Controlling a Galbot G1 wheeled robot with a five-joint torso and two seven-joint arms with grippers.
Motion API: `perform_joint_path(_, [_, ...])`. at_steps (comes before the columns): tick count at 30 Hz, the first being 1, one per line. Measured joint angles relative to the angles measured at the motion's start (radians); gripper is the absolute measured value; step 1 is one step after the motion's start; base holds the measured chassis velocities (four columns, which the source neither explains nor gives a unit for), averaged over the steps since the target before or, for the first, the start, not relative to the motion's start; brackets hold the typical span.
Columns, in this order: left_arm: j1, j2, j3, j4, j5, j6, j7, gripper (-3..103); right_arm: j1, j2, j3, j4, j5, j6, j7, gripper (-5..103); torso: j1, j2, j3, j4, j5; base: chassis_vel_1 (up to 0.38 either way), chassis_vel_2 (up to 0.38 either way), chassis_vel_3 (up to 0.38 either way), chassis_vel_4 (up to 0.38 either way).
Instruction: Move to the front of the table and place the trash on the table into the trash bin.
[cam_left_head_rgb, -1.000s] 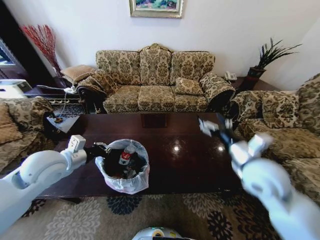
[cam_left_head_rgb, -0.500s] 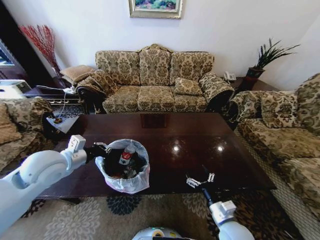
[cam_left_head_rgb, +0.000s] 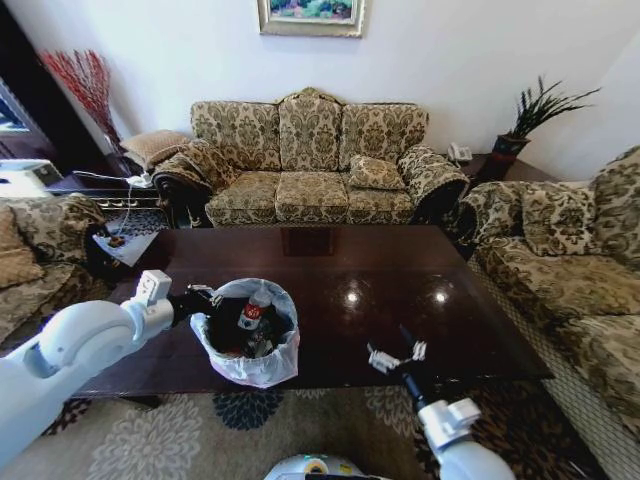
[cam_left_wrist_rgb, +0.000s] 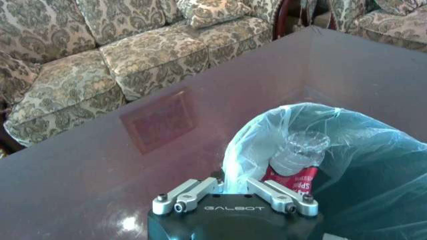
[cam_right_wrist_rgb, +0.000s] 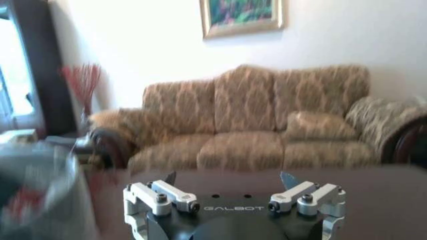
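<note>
OK: table (cam_left_head_rgb: 400, 270) top bare and glossy. Trash bin (cam_left_head_rgb: 246, 368) sits at its near-left edge, white liner folded over the rim, trash inside including a red-label bottle (cam_left_wrist_rgb: 294, 161). Left gripper (cam_left_wrist_rgb: 230, 189) fingers clenched on the liner rim. Right gripper (cam_left_head_rgb: 394, 355) over the near table edge, fingers spread, holding nothing.

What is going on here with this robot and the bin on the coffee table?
The left gripper holds the bagged rim of the trash bin, which stands on the table. A clear bottle with a red label sits inside the bin. The right gripper is open and holds nothing, hovering over the table's near edge.
</note>
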Motion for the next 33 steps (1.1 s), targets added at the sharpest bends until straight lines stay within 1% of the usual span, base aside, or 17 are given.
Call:
perform_joint_path(1, [0.0, 0.0, 0.0, 0.0, 0.0, 0.0, 0.0, 2, 0.023, -0.006, 0.009, 0.027, 0.011, -0.038, 0.026, 100, 0.0, 0.0, 0.0, 0.0005, 0.0001, 0.0, 0.0, 0.0, 0.0])
perform_joint_path(3, [0.0, 0.0, 0.0, 0.0, 0.0, 0.0, 0.0, 2, 0.026, -0.008, 0.012, 0.032, 0.011, -0.043, 0.032, 100, 0.0, 0.0, 0.0, 0.0005, 0.0006, 0.0, 0.0, 0.0, 0.0])
perform_joint_path(5, [0.0, 0.0, 0.0, 0.0, 0.0, 0.0, 0.0, 2, 0.005, -0.01, 0.014, 0.036, -0.02, -0.018, 0.019, 100, 0.0, 0.0, 0.0, 0.0001, 0.0006, 0.0, 0.0, 0.0, 0.0])
perform_joint_path(6, [0.0, 0.0, 0.0, 0.0, 0.0, 0.0, 0.0, 2, 0.005, -0.01, 0.014, 0.036, -0.02, -0.018, 0.019, 100, 0.0, 0.0, 0.0, 0.0001, 0.0006, 0.0, 0.0, 0.0, 0.0])
perform_joint_path(8, [0.0, 0.0, 0.0, 0.0, 0.0, 0.0, 0.0, 2, -0.024, -0.002, 0.027, 0.036, -0.078, 0.024, -0.035, 100, 0.0, 0.0, 0.0, -0.0003, 0.0005, 0.0, 0.0, 0.0, 0.0])
perform_joint_path(10, [0.0, 0.0, 0.0, 0.0, 0.0, 0.0, 0.0, 2, -0.03, 0.008, 0.031, 0.035, -0.1, 0.045, -0.064, 100, 0.0, 0.0, 0.0, -0.0002, 0.0002, 0.0, 0.0, 0.0, 0.0])
perform_joint_path(14, [0.0, 0.0, 0.0, 0.0, 0.0, 0.0, 0.0, 2, -0.014, 0.02, 0.027, 0.033, -0.092, 0.019, -0.078, 100, 0.0, 0.0, 0.0, 0.0001, 0.0002, 0.0, 0.0, 0.0, 0.0])
perform_joint_path(19, [0.0, 0.0, 0.0, 0.0, 0.0, 0.0, 0.0, 2, 0.016, 0.032, 0.023, 0.031, -0.094, 0.02, -0.091, 100, 0.0, 0.0, 0.0, 0.0001, 0.0003, 0.0, 0.0, 0.0, 0.0])
perform_joint_path(20, [0.0, 0.0, 0.0, 0.0, 0.0, 0.0, 0.0, 2, 0.021, 0.036, 0.025, 0.03, -0.098, 0.01, -0.088, 100, 0.0, 0.0, 0.0, 0.0002, 0.0003, 0.0, 0.0, 0.0, 0.0])
perform_joint_path(22, [0.0, 0.0, 0.0, 0.0, 0.0, 0.0, 0.0, 2, 0.023, 0.04, 0.032, 0.029, -0.103, -0.034, -0.08, 100, 0.0, 0.0, 0.0, 0.0001, 0.0003, 0.0, 0.0, 0.0, 0.0])
perform_joint_path(25, [0.0, 0.0, 0.0, 0.0, 0.0, 0.0, 0.0, 2, 0.028, 0.039, 0.032, 0.028, -0.104, -0.055, -0.064, 100, 0.0, 0.0, 0.0, 0.0, 0.0003, 0.0, 0.0, 0.0, 0.0])
perform_joint_path(27, [0.0, 0.0, 0.0, 0.0, 0.0, 0.0, 0.0, 2, 0.044, 0.038, 0.027, 0.028, -0.109, -0.058, -0.029, 100, 0.0, 0.0, 0.0, 0.0001, 0.0004, 0.0, 0.0, 0.0, 0.0])
perform_joint_path(28, [0.0, 0.0, 0.0, 0.0, 0.0, 0.0, 0.0, 2, 0.044, 0.038, 0.027, 0.028, -0.109, -0.058, -0.029, 100, 0.0, 0.0, 0.0, 0.0001, 0.0004, 0.0, 0.0, 0.0, 0.0])
perform_joint_path(30, [0.0, 0.0, 0.0, 0.0, 0.0, 0.0, 0.0, 2, 0.044, 0.04, 0.022, 0.028, -0.124, -0.056, -0.001, 100, 0.0, 0.0, 0.0, 0.0003, 0.0005, 0.0, 0.0, 0.0, 0.0])
perform_joint_path(32, [0.0, 0.0, 0.0, 0.0, 0.0, 0.0, 0.0, 2, 0.034, 0.044, 0.009, 0.027, -0.148, -0.044, 0.047, 100, 0.0, 0.0, 0.0, 0.0001, 0.0003, 0.0, 0.0, 0.0, 0.0])
perform_joint_path(33, [0.0, 0.0, 0.0, 0.0, 0.0, 0.0, 0.0, 2, 0.034, 0.044, 0.009, 0.027, -0.148, -0.044, 0.047, 100, 0.0, 0.0, 0.0, 0.0001, 0.0003, 0.0, 0.0, 0.0, 0.0])
